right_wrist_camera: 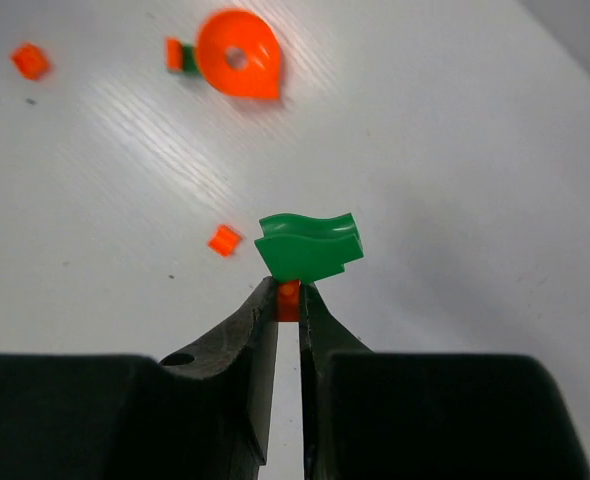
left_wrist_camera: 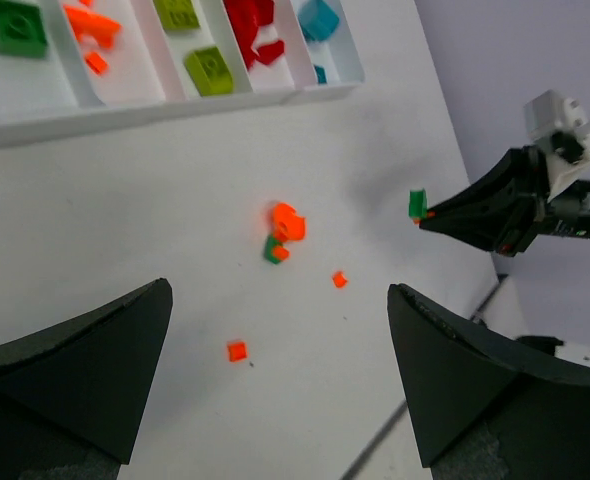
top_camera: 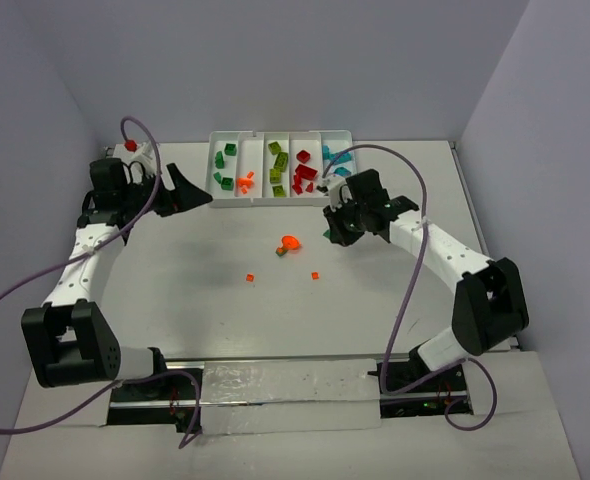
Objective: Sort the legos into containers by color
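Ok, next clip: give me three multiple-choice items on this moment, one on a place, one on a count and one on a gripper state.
1. Where does the round orange piece lie?
A inside the red compartment
B on the table, between the arms
C at the table's far left corner

2. How many lone small orange bits lie on the table?
A two
B five
C none

3. The right gripper is:
A open and empty
B shut on a green-and-orange stack
C out of view

Answers:
1 B, it sits on the table in front of the tray.
2 A, one lies left of the other.
3 B, its fingertips pinch the stack's orange end.
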